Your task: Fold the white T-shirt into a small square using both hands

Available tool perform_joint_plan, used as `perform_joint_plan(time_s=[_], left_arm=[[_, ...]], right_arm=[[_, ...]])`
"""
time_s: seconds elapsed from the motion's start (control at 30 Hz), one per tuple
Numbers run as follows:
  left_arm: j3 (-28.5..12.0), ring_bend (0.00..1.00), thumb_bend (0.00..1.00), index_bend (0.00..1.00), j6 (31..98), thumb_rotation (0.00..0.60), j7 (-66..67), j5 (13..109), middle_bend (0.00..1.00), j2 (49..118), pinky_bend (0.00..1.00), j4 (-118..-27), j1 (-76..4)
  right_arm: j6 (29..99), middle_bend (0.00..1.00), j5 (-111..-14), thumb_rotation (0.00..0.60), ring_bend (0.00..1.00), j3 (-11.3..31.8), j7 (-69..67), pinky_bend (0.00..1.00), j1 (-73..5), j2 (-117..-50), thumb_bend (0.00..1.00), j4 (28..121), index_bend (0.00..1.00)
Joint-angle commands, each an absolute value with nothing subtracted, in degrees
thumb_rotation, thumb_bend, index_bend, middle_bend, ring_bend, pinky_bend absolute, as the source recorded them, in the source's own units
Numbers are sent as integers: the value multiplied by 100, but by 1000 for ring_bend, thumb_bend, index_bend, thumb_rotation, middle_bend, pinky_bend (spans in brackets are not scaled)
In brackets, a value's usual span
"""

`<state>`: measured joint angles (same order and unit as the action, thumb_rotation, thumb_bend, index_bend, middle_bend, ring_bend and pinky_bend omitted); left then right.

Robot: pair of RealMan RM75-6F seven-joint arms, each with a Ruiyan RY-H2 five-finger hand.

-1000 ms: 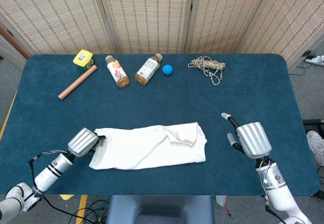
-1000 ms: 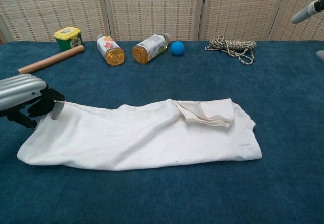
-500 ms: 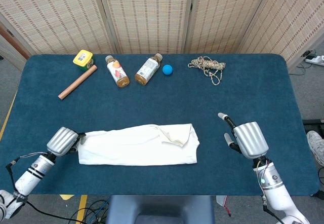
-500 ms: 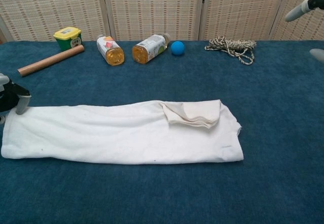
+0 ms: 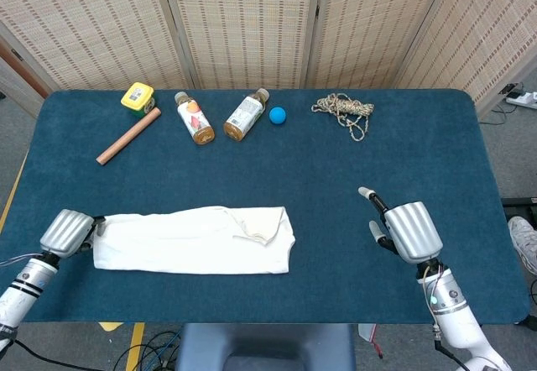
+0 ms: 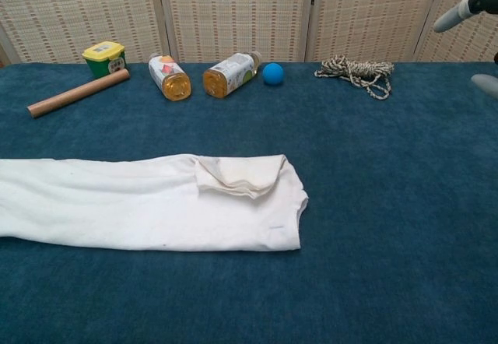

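Note:
The white T-shirt (image 5: 195, 239) lies as a long flat strip on the blue table, with a folded sleeve bump near its right end (image 6: 237, 175). My left hand (image 5: 69, 232) grips the shirt's left end near the table's left edge; the chest view does not show this hand. My right hand (image 5: 401, 229) hovers well to the right of the shirt, holding nothing, fingers apart. Only its fingertips (image 6: 459, 15) show in the chest view at the top right.
Along the far edge lie a yellow-lidded green jar (image 5: 138, 97), a wooden rod (image 5: 127, 136), two bottles on their sides (image 5: 195, 118) (image 5: 244, 116), a small blue ball (image 5: 278, 116) and a coil of rope (image 5: 344, 109).
My left hand has pulled the shirt's left end leftward, dragging the whole shirt toward the left edge and stretching it flatter. The right hand has barely moved.

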<state>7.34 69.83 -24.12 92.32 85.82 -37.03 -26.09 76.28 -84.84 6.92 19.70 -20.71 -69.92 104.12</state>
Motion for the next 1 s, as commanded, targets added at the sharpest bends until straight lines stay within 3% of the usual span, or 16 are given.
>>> perform_joint_plan(time_s=[0.03,0.57,0.77,1.0], left_arm=[[725,792,509,710,6832,600,-2360,9161,876,8524,913,-3553,-2544],[589,793,510,710,6480,600,-2379,8998,876,8406,913,-3326,-2434],[431,792,510,710,6615,600,-2394,9019,876,7971,912,-4506,-2609],[53,793,510,709,6328,600,-1672,8821,874,7189,913,-6736,-3034]], right_arm=[[7635,955,-8490,600,974,695,1964,1000,-2069,-6992,447,10412,191],[7704,956,-8566,600,974,694,1898,1000,-2028,-6954,447,10427,191],[7744,956,-8563,600,974,696,1823,1000,-1990,-6930,447,10391,191],[7820,956,-8594,600,975,684,1717,1000,-1925,-6870,447,10358,191]])
